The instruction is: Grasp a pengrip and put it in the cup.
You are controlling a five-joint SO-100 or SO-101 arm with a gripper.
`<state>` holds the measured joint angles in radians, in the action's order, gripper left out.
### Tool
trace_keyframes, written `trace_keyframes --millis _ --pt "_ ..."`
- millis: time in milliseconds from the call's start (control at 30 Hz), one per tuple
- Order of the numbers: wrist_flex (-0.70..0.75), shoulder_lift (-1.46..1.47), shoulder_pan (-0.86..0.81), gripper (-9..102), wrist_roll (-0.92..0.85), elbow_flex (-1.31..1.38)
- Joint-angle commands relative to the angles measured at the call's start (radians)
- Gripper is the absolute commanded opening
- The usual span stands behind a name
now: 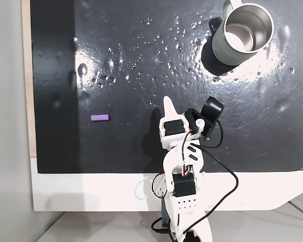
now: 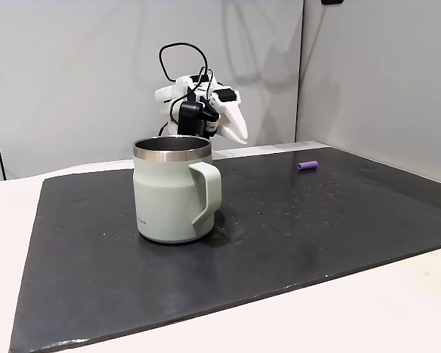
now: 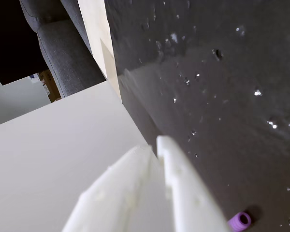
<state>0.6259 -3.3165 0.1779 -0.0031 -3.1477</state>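
Black mat (image 1: 141, 60) on white table: pengrip (image 1: 100, 118) left-centre in a fixed view, lying flat w/ long axis left-right; cup (image 1: 240, 35) upright upper right; gripper (image 3: 154, 145) fingers together, empty.

Pengrip (image 3: 239, 221) seen end-on at bottom edge of wrist view, just right of gripper (image 3: 154, 145); length largely cut off by frame, ribs not resolvable. Gripper base cropped by same bottom edge. In a fixed view, pengrip (image 2: 307, 165) too small for surface detail to be told. Cup (image 1: 241, 34) handle clipped slightly by top edge. Arm's lower part hidden behind cup (image 2: 173, 191) in a fixed view.
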Motion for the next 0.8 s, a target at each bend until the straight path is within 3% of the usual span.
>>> trace_keyframes --millis 0,600,767 --pt "0.003 -0.018 0.008 0 0.005 -0.041" --pt "0.003 -0.018 0.017 0 -0.012 -0.035" --pt "0.086 -0.018 0.026 0 -0.017 0.087"
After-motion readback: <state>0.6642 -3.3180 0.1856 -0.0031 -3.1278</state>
